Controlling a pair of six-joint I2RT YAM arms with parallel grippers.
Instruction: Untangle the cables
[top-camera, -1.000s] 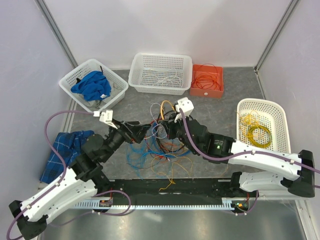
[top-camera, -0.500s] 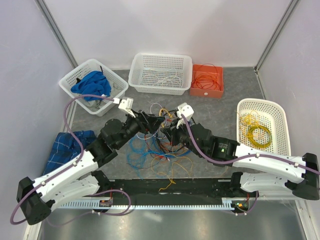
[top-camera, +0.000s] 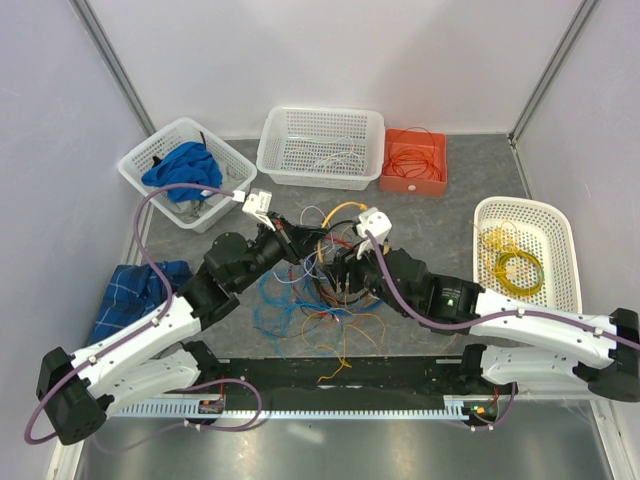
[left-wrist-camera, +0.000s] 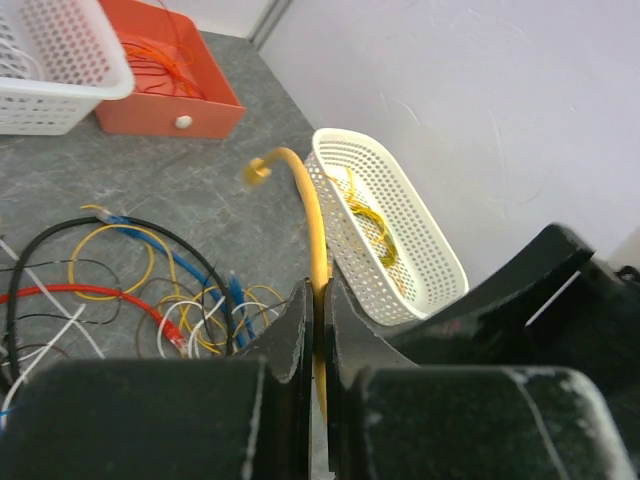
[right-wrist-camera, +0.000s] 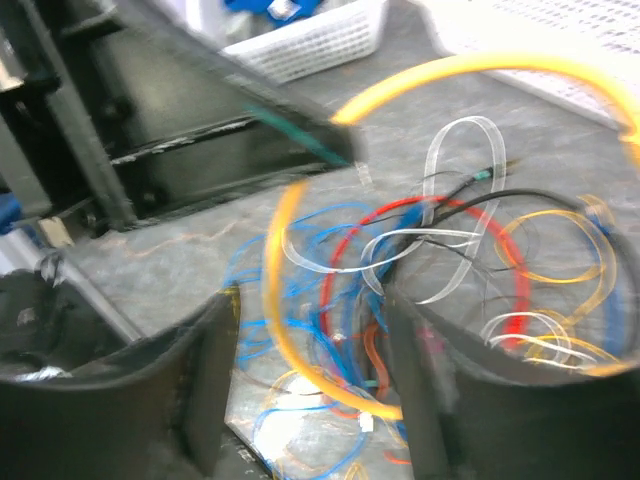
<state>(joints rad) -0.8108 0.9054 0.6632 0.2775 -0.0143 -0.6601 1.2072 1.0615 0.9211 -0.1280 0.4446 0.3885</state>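
My left gripper (left-wrist-camera: 318, 335) is pinching a yellow cable (left-wrist-camera: 303, 200), jaws fully closed on it, the wire arching away toward twelve o'clock in my wrist view. My right gripper (right-wrist-camera: 312, 360) is standing with fingers parted, gripping nothing, a blurred yellow loop crossing the gap. The cables (top-camera: 318, 295) are sprawling mid-table (top-camera: 450, 190), at five o'clock from my left fingers.

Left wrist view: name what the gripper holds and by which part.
The left gripper is shut on the yellow cable, pinching it along its length, a little back from its free end. The right gripper stands open, gripping nothing.
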